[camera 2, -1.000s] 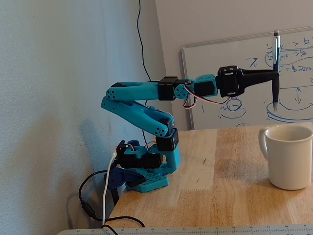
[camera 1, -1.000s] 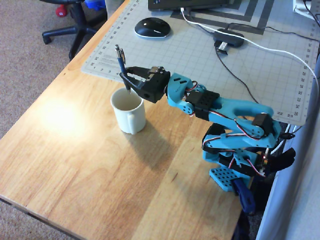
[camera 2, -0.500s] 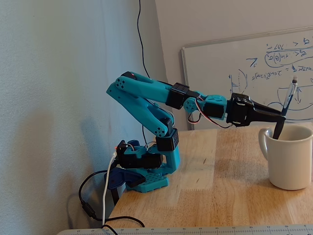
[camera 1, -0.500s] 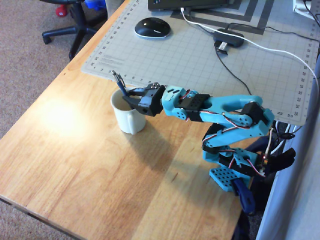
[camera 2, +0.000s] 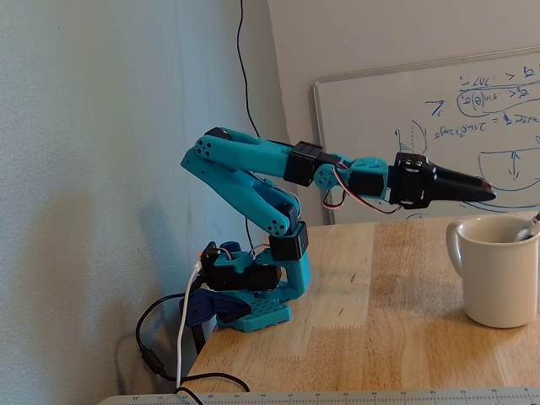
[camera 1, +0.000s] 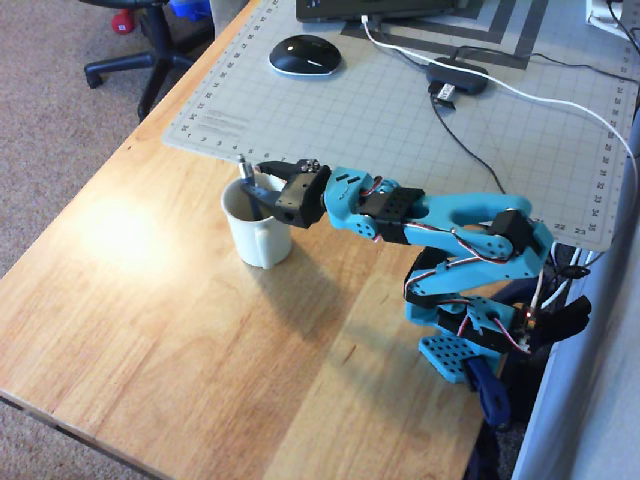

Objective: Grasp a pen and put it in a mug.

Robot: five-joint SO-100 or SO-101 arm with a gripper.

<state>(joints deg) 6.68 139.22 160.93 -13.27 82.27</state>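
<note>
The cream-white mug point(camera 1: 262, 240) stands on the wooden table, also seen at the right edge of the fixed view point(camera 2: 502, 274). The pen point(camera 1: 242, 166) rests inside it, leaning on the rim, with only its silver end poking out point(camera 2: 532, 224). My gripper point(camera 1: 256, 179) hovers just above the mug's mouth, open, with nothing between its fingers and apart from the pen. In the fixed view the gripper point(camera 2: 488, 192) shows as a dark wedge a little above the rim.
A grey cutting mat point(camera 1: 400, 110) covers the back of the table, with a black mouse point(camera 1: 304, 54), a USB hub point(camera 1: 456, 77) and cables on it. The arm's base point(camera 1: 470, 340) sits at the right table edge. A whiteboard point(camera 2: 405, 143) leans against the wall.
The gripper lowered the pen into the mug, opened and let it go; the pen dropped to lean on the rim. The gripper then rose slightly.
</note>
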